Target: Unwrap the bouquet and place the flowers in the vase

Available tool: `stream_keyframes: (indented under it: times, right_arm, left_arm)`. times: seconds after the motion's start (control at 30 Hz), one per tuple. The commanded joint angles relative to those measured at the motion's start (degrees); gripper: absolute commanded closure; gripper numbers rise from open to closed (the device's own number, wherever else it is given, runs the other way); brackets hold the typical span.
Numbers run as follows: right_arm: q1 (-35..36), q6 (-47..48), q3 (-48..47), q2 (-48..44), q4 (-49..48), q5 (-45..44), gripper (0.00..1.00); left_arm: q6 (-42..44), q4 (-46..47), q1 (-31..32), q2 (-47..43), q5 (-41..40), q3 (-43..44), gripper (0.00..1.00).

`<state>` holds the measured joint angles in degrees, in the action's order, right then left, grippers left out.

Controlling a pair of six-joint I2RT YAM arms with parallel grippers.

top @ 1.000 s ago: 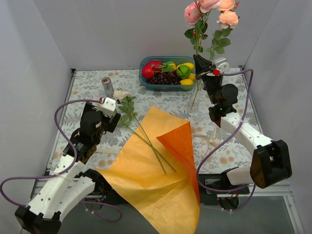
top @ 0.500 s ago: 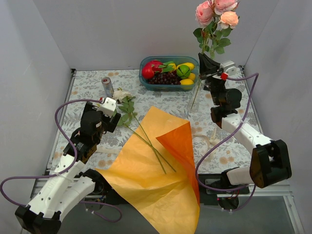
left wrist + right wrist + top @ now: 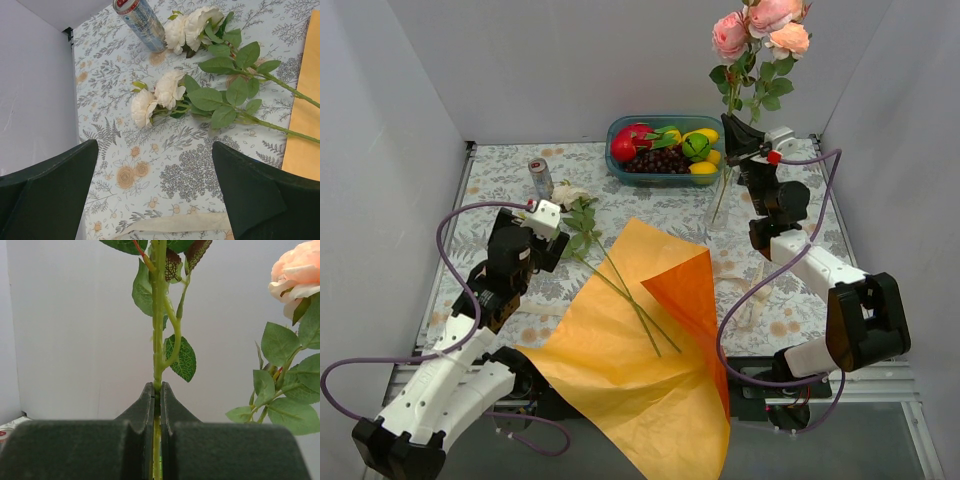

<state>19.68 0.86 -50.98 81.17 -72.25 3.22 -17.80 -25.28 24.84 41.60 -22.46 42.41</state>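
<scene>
As the floral-print table [image 3: 500, 170] is read from its left side across to its right, the entries run:

- Left gripper [image 3: 154, 147], one: spread wide, grasping nothing, poised over the lying blooms, probably to take the next stem;
- Silver drink can [image 3: 540, 178], one: upright at far left, no part of the job;
- Cream-white roses [image 3: 170, 89] on long green stems, two stems, four heads counted: flat on the table just beside the can, their stem ends resting on the paper, not yet in the vase;
- Cream ribbon [image 3: 170, 223], loose strip: lying flat near the left arm, untied;
- Bright orange wrapping paper [image 3: 620, 370], one sheet: laid open with one corner folded over, so the unwrapping reads as done;
- Blue plastic tub of mixed fruit [image 3: 660, 150], one: at the far edge;
- Small clear glass vase [image 3: 718, 205], one: upright, right of centre, thin stems appearing to run down into it;
- Right gripper [image 3: 158, 387], one: clenched on a green stem below its leaves, held upright over the vase, likely to steer the ends down the narrow mouth;
- Pink and peach roses [image 3: 760, 25], four heads: high above the vase, one stem pinched, a second free beside it
</scene>
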Motion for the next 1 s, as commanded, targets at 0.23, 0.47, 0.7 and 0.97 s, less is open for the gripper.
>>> stream_keyframes:
  times: [0.23, 0.47, 0.7, 0.97]
  right_arm:
    - [-1.8, -2.7, -2.0, 0.3, -8.5, 3.0, 0.99]
    - [-2.6, -3.9, -3.6, 0.2, -8.7, 4.2, 0.99]
    - [-3.3, -4.5, -6.5, 1.0, -8.1, 5.0, 0.99]
    - [-3.8, -5.1, -6.5, 2.1, -7.6, 5.7, 0.99]
  left_arm:
    - [-0.5, 0.3, -0.3, 1.1, 0.8, -1.3, 0.02]
    - [-1.1, 0.1, -0.4, 1.5, 1.2, -1.9, 0.02]
    - [-1.2, 0.2, -0.3, 1.6, 1.4, -2.2, 0.02]
    - [-1.0, 0.5, -0.4, 1.5, 1.3, -2.3, 0.02]
